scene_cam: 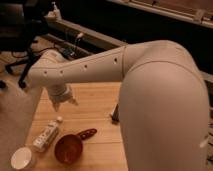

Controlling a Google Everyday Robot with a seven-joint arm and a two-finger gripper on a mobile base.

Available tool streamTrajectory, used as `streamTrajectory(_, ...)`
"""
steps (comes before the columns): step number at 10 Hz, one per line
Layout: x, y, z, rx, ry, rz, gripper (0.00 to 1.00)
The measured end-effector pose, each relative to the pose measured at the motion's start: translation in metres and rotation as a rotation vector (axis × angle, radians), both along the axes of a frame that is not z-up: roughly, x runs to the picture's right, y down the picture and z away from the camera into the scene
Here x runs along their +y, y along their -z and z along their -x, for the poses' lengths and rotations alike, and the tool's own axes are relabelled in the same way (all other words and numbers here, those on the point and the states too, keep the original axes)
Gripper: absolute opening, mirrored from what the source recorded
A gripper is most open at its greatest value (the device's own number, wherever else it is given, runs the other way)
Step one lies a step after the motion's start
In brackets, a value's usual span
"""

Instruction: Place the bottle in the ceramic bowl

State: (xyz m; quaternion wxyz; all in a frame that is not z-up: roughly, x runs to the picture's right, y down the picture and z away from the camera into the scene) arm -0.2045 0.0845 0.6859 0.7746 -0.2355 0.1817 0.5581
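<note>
The slim white bottle [47,135] lies on its side on the wooden table [95,100], near the left front, cap toward the back right. The reddish-brown ceramic bowl [68,148] sits just to its right, its dark-red handle [87,133] pointing to the back right. My gripper [64,103] hangs fingers down above the table, behind and slightly right of the bottle and clear of it. The fingers are spread and hold nothing.
A white round cup [23,158] stands at the front left corner. A black rectangular block [115,114] stands mid-table, partly hidden by my arm [150,100], which fills the right side. An office chair [20,60] and a bench stand behind the table.
</note>
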Motion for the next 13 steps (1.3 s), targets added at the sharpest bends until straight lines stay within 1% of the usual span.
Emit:
streamTrajectory(1,0.007,0.002,0.018,-0.003,0.0,0.01,0.65)
streamTrajectory(3,0.022,-0.005,0.052,-0.003,-0.025,0.024,0.65)
streamTrajectory(4,0.028,-0.012,0.067,-0.006,-0.037,0.022,0.65)
streamTrajectory(6,0.041,-0.033,0.085,0.016,-0.065,0.007,0.65)
streamTrajectory(8,0.057,-0.055,0.089,0.069,-0.104,-0.007,0.65)
streamTrajectory(9,0.056,-0.056,0.089,0.091,-0.136,-0.011,0.65)
streamTrajectory(10,0.057,-0.057,0.089,0.101,-0.148,-0.01,0.65)
streamTrajectory(11,0.056,-0.057,0.087,0.108,-0.157,-0.01,0.65)
streamTrajectory(13,0.058,-0.057,0.088,0.107,-0.154,-0.009,0.65)
